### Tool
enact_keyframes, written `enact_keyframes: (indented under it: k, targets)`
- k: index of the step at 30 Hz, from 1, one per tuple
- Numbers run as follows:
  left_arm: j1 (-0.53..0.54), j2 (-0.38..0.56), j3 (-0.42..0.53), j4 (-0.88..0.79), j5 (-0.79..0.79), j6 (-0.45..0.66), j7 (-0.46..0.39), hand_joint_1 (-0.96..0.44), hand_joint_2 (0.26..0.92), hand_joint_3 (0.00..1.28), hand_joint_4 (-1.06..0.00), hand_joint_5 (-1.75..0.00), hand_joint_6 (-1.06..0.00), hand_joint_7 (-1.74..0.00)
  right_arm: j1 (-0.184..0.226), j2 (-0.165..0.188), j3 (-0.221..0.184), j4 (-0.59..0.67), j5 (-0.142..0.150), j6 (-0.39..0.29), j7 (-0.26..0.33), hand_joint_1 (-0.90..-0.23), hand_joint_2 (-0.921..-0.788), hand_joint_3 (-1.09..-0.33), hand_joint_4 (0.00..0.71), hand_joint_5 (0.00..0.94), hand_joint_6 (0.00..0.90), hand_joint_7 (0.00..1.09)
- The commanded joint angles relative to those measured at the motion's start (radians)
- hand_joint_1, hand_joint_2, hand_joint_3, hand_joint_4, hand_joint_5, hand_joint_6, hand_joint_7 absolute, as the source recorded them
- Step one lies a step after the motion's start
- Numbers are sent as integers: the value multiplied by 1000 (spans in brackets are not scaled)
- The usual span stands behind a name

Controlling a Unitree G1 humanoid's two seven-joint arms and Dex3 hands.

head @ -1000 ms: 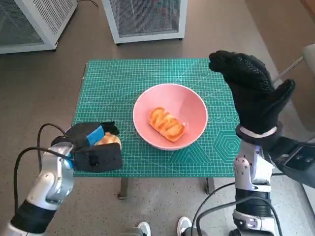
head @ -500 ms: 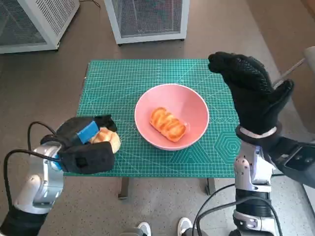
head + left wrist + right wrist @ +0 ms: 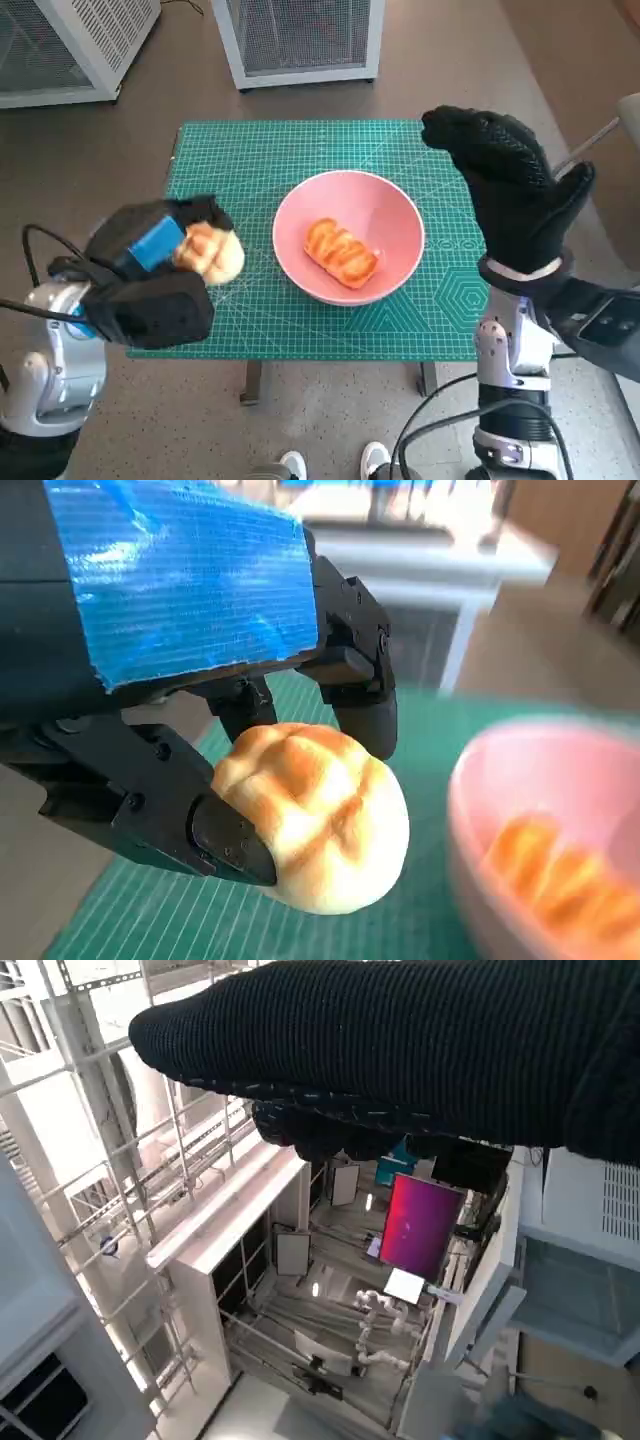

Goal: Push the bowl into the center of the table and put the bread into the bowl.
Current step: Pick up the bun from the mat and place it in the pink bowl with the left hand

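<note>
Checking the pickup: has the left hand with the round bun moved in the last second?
Yes. The left hand has carried the round bun up off the green mat, slightly nearer the pink bowl.

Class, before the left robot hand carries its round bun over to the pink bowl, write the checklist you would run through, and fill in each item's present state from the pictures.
1. Round bun gripped by the left robot hand: ok, fingers press it from both sides.
2. Bun lifted off the green mat: ok, it is raised.
3. Pink bowl near the table's centre: ok.
4. Room in the bowl: ok, one glazed bread lies there with space beside it.
5. Right robot hand out of the path: ok, raised beside the bowl's far side, holding nothing.
</note>
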Motion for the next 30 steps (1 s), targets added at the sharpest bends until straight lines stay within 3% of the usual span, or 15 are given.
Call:
enact_keyframes:
  k: [1, 16, 30]
  targets:
    - [-63, -36, -4, -44, 0, 15, 18, 3, 886, 41, -827, -1023, -699, -1085, 15, -1, 0, 21, -10, -7, 5, -509, -921, -381, 270, 0, 140, 469]
    - [-277, -179, -168, 71, 71, -116, 119, 2, 880, 17, -872, -1010, -734, -1011, 29, -2, 2, 10, -4, 0, 5, -510, -921, -382, 269, 0, 133, 483]
    - [-360, -300, -262, 339, 86, -276, 241, 2, 890, 19, -863, -1010, -695, -1062, 50, -12, -3, -14, -2, -8, 7, -514, -921, -386, 271, 1, 121, 484]
